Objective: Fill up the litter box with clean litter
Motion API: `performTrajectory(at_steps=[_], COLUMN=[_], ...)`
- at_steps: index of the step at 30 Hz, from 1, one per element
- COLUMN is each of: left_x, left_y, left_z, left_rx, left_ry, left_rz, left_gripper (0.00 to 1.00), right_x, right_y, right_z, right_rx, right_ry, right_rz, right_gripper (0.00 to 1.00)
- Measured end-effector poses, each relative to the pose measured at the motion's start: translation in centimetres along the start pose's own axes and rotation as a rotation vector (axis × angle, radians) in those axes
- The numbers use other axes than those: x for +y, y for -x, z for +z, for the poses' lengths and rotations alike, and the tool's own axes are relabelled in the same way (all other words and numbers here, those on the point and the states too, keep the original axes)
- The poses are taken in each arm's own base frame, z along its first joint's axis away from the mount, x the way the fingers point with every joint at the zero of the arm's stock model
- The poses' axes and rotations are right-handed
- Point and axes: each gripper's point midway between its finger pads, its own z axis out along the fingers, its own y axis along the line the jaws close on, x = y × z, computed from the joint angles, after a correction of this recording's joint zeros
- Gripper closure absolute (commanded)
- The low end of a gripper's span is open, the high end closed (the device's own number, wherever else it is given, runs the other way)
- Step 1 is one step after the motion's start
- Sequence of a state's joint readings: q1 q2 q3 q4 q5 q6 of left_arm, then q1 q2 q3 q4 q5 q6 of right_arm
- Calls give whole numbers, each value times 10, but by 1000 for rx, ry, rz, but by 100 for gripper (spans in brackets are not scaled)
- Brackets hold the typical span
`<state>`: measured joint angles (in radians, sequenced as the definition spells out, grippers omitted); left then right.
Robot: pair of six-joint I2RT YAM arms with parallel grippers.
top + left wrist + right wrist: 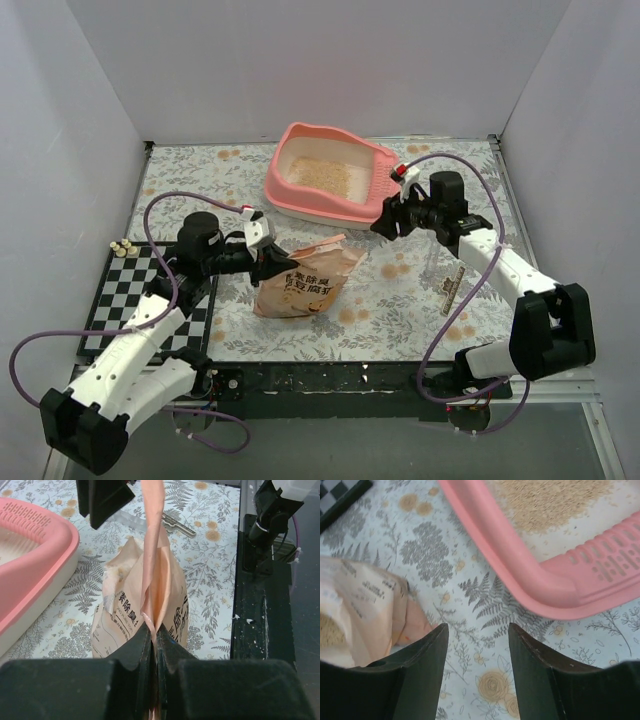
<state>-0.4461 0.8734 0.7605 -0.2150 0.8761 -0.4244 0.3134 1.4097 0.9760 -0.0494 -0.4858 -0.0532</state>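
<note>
Seen from above, the litter box (376,180) sits toward 12 o'clock, long axis roughly 10 to 4, a thin patch of clean litter (322,172) inside, and the orange bag (308,288) lies at its 6 o'clock. The left gripper (272,262) is clamped on a bag fold, box at its 1 o'clock; the right gripper (385,222), jaws apart and empty, is nearer, beside the box's 4 o'clock corner

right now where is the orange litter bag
In the top view the bag sits mid-table, on the near side of the litter box, with its left edge pinched in the left tool.
</note>
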Motion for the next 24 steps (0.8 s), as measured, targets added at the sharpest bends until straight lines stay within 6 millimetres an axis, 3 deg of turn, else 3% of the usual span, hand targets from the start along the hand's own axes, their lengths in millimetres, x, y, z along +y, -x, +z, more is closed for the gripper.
performTrajectory(at_steps=[7, 12, 18, 24], left_x=[-16, -26, -33, -29], left_y=[6, 2, -1, -1], left_z=[-13, -25, -39, -50], left_rx=[-4, -25, -75, -86], left_ry=[-1, 39, 117, 199], left_rz=[-1, -9, 3, 1], left_gripper=[100, 100, 100, 100], right_x=[23, 57, 98, 129], right_y=[-43, -52, -42, -51], right_z=[-17, -34, -55, -55], right_rx=[53, 48, -48, -64], right_ry=[194, 394, 582, 726], right_rz=[-146, -241, -338, -358], right_gripper=[43, 43, 43, 44])
